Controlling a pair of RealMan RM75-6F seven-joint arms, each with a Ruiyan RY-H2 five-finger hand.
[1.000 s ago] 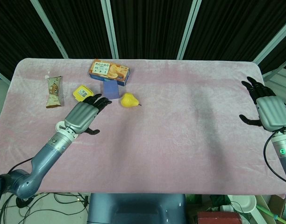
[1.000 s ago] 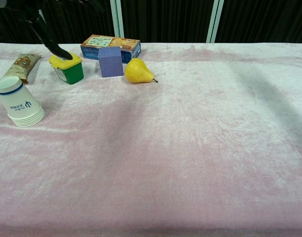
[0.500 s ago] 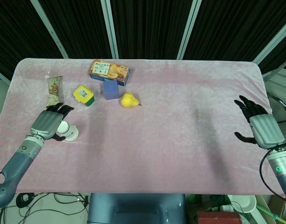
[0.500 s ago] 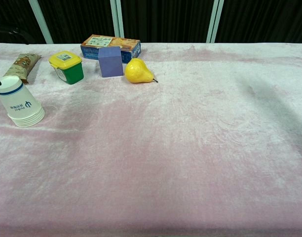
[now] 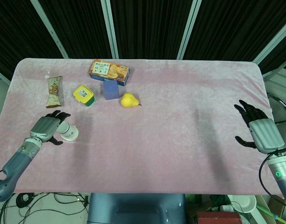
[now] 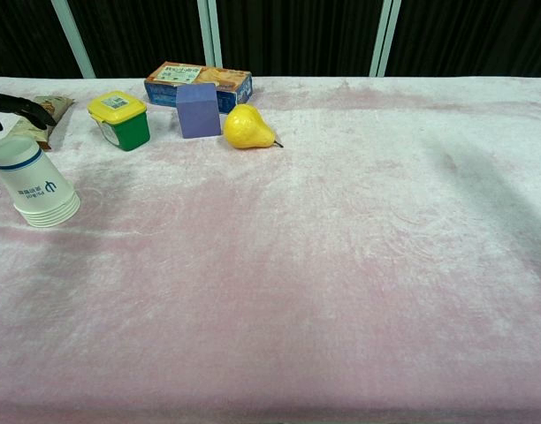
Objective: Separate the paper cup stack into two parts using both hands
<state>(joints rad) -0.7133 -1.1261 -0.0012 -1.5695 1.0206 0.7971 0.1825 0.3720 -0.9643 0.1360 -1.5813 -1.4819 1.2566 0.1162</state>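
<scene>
The white paper cup stack [image 6: 34,186] stands upside down at the left of the pink table, with a blue band and printed mark; it also shows as the cup stack [image 5: 68,131] in the head view. My left hand [image 5: 45,128] hovers just left of the stack, fingers spread, holding nothing; only its dark fingertips [image 6: 23,106] show at the left edge of the chest view. My right hand [image 5: 260,130] is open near the table's right edge, far from the stack.
Behind the stack lie a snack bar wrapper [image 5: 54,91], a yellow-lidded green tub [image 5: 83,95], a purple cube [image 5: 110,90], a yellow pear [image 5: 129,100] and an orange biscuit box [image 5: 109,71]. The pink cloth [image 5: 171,140] covers the table.
My left hand swept from near the tub down and left to beside the cup stack, uncovering it in the head view. My right hand drew back toward the table's near right edge.
</scene>
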